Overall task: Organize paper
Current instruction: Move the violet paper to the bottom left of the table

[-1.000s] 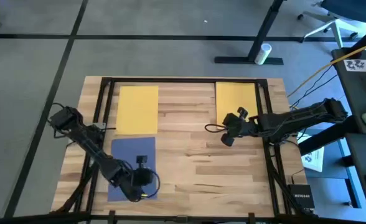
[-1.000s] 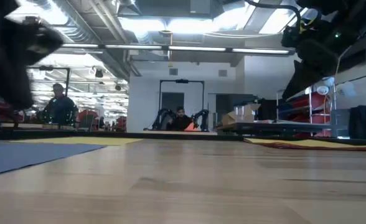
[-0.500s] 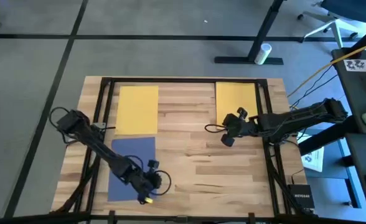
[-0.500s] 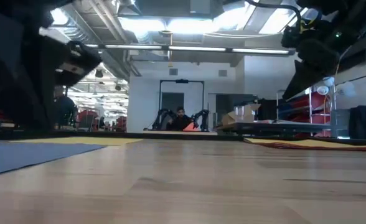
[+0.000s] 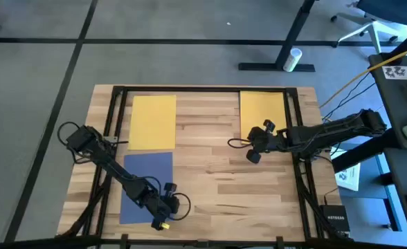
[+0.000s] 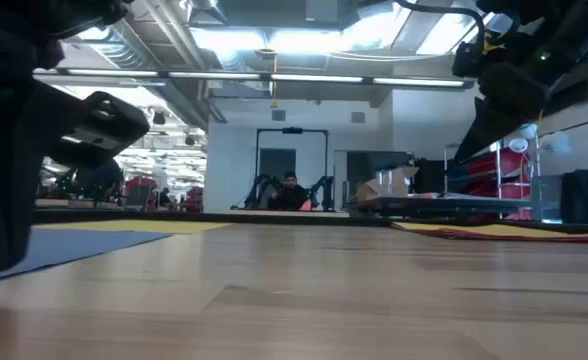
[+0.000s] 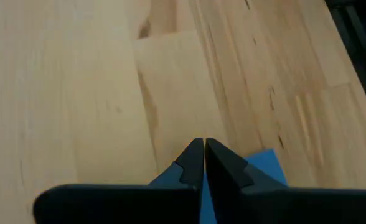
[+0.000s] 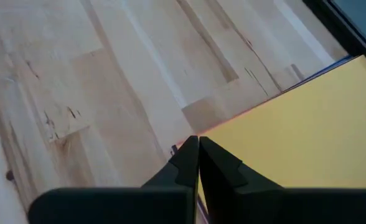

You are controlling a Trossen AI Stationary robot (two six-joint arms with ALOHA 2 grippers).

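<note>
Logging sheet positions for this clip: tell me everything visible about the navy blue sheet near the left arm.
The navy blue sheet is a thin, matte rectangle lying flat on the wooden table, on its near-left part, long side running front to back. Its far edge lies right at the near edge of a yellow sheet. The left gripper, fingers shut, is at its near right corner; the left wrist view shows that blue corner just beyond the fingertips. Actual contact is unclear.

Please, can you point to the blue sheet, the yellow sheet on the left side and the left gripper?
blue sheet [image 5: 148,169]: high view, bare upper middle.
yellow sheet on the left [image 5: 153,122]: high view, centre.
left gripper [image 7: 204,163]: left wrist view, fingers pressed together over the blue sheet's corner.
</note>
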